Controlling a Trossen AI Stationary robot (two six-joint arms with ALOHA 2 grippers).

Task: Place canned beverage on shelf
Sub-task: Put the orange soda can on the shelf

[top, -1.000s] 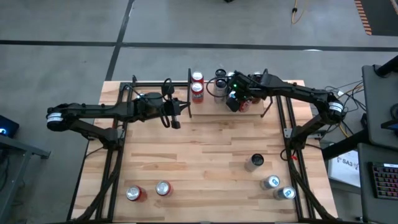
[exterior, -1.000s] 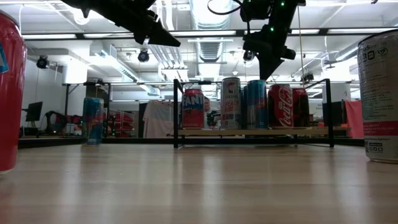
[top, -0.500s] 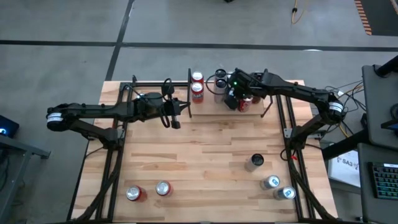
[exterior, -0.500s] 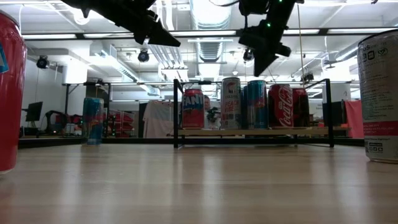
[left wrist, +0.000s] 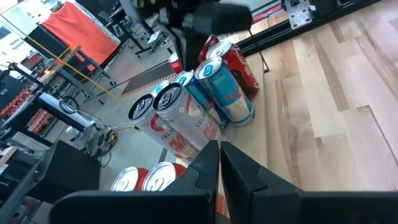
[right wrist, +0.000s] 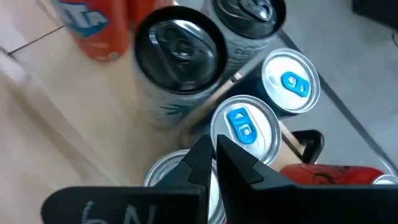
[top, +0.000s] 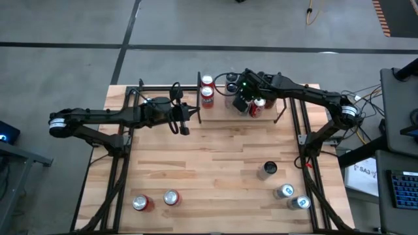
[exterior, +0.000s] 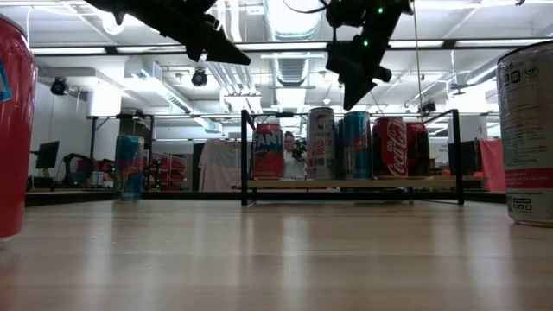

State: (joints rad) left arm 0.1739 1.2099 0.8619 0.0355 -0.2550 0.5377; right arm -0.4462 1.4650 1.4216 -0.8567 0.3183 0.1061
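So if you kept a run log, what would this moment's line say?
right gripper: shut, empty, above cans on shelf | left gripper: shut, waiting beside shelf | loose cans on table: untouched

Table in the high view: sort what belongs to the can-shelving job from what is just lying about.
Job:
shelf at the far edge
cans on the shelf
loose cans on the tabletop, near corners
right gripper, shut, empty, above the shelf

Lying about:
left gripper, shut, parked left of the shelf
keyboard off the table
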